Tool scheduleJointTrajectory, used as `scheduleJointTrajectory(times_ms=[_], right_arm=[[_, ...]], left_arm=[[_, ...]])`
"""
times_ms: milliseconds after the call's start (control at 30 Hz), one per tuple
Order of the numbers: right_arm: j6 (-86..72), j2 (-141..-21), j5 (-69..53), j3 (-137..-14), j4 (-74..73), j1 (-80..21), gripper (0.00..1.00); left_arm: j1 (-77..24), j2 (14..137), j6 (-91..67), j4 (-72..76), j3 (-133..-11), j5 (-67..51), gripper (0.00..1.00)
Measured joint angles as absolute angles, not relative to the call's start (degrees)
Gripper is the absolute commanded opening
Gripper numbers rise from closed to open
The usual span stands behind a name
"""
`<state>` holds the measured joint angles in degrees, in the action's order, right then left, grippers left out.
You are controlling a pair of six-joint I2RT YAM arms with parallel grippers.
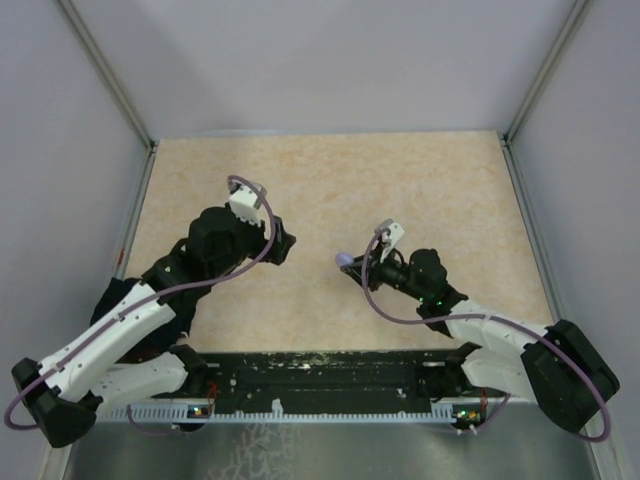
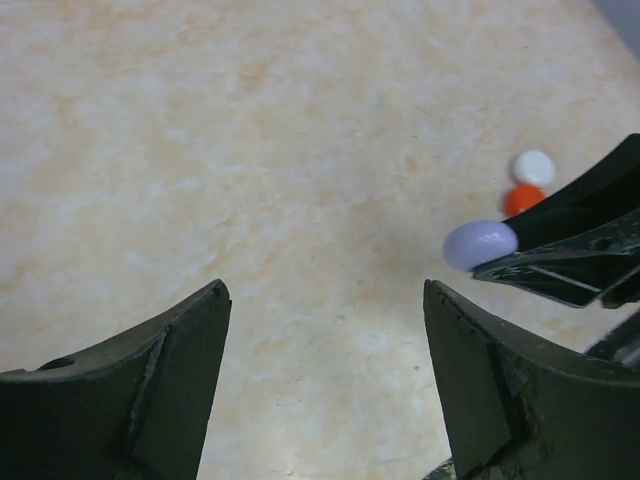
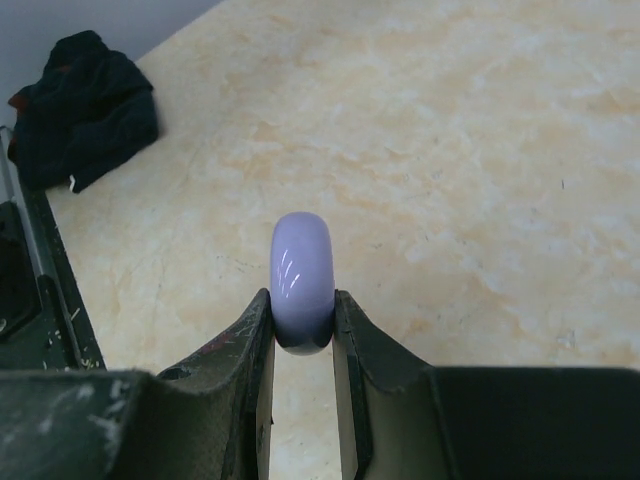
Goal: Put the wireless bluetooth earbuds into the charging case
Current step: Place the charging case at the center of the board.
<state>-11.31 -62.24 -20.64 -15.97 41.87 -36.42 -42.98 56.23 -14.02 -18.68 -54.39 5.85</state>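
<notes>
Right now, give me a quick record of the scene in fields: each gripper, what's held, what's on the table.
Left gripper: jaws open, empty, over the beige marbled table
Right gripper: jaws shut on a glossy pale purple rounded disc, held edge-on
On table: small orange-red round piece and small white round piece, close together
Stemmed earbuds: none identifiable

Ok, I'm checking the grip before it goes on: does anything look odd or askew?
Nothing looks spilled or broken. One oddity: the lavender disc is held edge-on in the right jaws, pinched only at its near rim, with most of it poking past the tips, so the hold looks shallow.
</notes>
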Motion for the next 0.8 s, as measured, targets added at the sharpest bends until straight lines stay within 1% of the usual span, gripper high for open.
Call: scheduleJointTrajectory(times_ms=[167,233,367,567,667,800], right_arm=[[-18.06,-61.41,-18.59,-17.89,28.49,-32.36,0.0],[-20.84,-61.41,-18.31,-18.04,23.53,-29.47,0.0],[-24.34,-61.41,-18.5,-18.04,17.69,-23.22,0.0],[-27.31,-61.56,-19.75,-18.15,12.47,-11.6,0.0],[-28.1,-62.83,-19.31,-19.33,9.47,-7.75,0.0],[-28.12,-65.98,-18.04,-22.2,6.63,-6.42,0.09]], left_arm=[[-42.26,52.69,-11.18,-21.06,-51.18,14.48,0.9],[-41.95,51.81,-10.5,-21.56,-49.84,16.58,0.92],[-40.71,49.56,-9.91,-22.06,-47.53,19.27,0.99],[-35.92,44.88,-9.58,-21.89,-44.58,20.69,1.0],[-32.88,42.98,-9.61,-21.67,-43.13,19.62,1.0],[-29.15,41.23,-9.67,-21.3,-41.76,17.02,1.0]])
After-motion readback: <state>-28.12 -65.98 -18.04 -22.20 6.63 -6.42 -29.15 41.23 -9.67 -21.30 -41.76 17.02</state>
